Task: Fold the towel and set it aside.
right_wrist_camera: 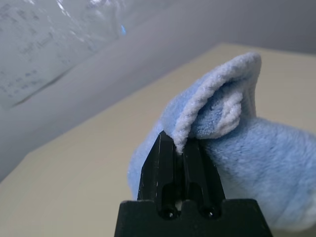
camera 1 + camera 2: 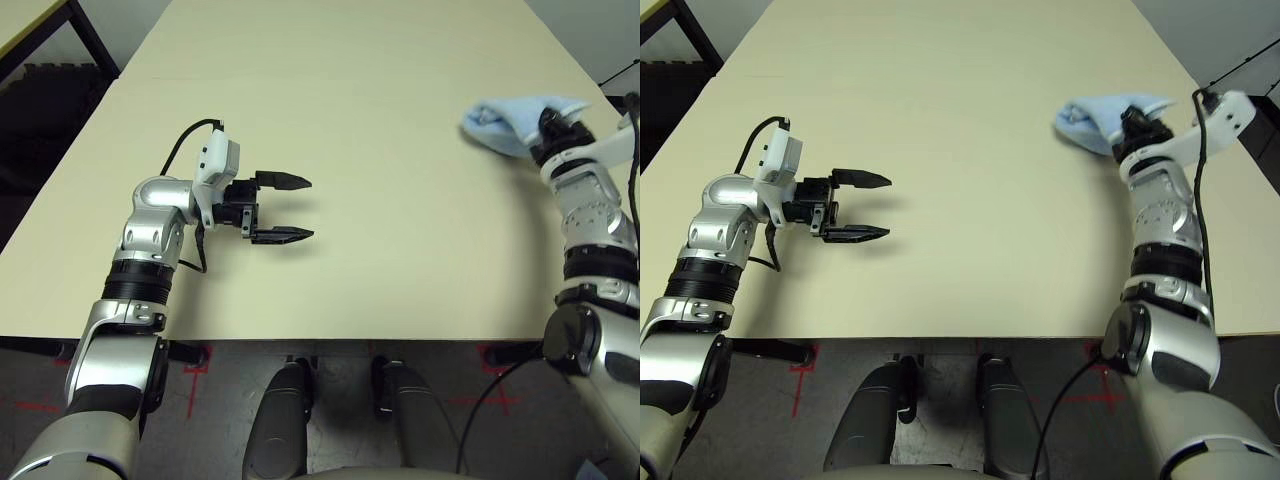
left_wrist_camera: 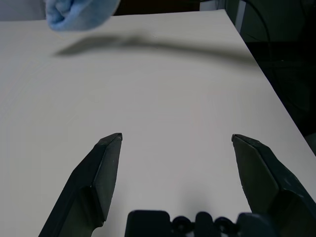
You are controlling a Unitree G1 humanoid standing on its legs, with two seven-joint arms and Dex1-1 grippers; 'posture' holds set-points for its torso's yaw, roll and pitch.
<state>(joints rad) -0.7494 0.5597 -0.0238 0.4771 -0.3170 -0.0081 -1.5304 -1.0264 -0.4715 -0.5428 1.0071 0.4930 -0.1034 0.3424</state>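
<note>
Beige bench (image 2: pixel 350 120), right hand (image 1: pixel 180 148) clamped on bunched towel (image 2: pixel 505 122) at the far right. Left hand (image 2: pixel 285 208) idle, fingers apart. Set-aside step; next needs lowering and release.

My two forearms are silver metal with black bands at the joints. The left gripper (image 2: pixel 297 208) has two black pointed fingers on a black block, with a white camera housing (image 2: pixel 217 160) above it and a black cable (image 2: pixel 182 142) looping from it. A white bracket (image 2: pixel 1212 125) sits at my right wrist, a black cable (image 2: pixel 1200 215) trailing down the arm.
</note>
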